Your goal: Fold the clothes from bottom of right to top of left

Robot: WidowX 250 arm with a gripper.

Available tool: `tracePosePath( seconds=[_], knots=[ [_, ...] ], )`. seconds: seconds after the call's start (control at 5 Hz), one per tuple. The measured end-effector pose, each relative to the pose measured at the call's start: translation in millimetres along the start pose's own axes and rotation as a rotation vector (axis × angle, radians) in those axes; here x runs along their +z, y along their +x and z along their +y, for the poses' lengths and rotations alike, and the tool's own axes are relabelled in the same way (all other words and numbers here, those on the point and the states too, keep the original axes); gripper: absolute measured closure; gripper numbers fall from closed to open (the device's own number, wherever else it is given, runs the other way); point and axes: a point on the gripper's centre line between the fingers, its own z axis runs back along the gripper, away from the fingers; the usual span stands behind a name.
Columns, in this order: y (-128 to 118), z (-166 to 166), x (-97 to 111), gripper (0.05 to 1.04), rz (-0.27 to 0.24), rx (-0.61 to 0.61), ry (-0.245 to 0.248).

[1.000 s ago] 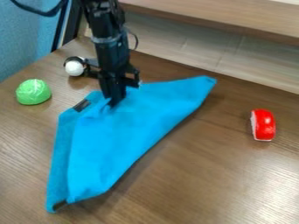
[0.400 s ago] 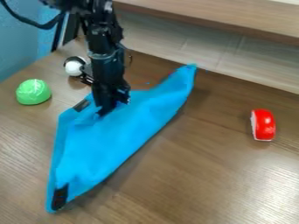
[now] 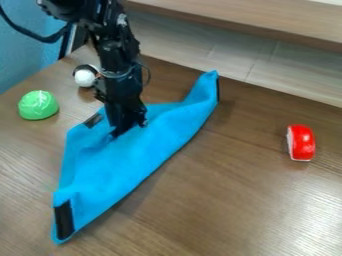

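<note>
- In the camera view, the cloth (image 3: pixel 123 162) is bright blue and lies on the brown wood-grain table (image 3: pixel 234 200), stretched in a long slanting shape from the lower left up to the upper middle of the view.
- Its lower end narrows to a point, with a broad black strip (image 3: pixel 63 220) running along the left edge just above that tip.
- Above this strip, the cloth bulges slightly where it is turned over, with a soft crease.
- Its upper end draws into a narrow, blunt corner, edged on the right by a thin black band (image 3: pixel 218 90).
- Between that corner and the gripper (image 3: pixel 117 131), the upper edge sags in a shallow curve; the long lower right edge bows gently outward.
- A smaller black patch (image 3: pixel 93 120) sits at the cloth's upper left corner, just beside the gripper.
- The gripper hangs down onto the upper left part of the cloth, its tip against the fabric, with small wrinkles gathered around it. I cannot tell whether it is spread, pressed together or pinching the fabric.
- The cloth's middle looks fairly smooth, its blue quite even.
</note>
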Motion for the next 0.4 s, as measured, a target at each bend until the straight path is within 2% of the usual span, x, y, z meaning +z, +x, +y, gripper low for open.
tracePosePath(
  seconds=[0.2, 0.4],
  knots=[
    [1, -6, 1, 0.837, -0.007, 0.034, -0.049],
    [-3, -6, 13, 0.566, -0.052, 0.069, -0.106]
  ],
)
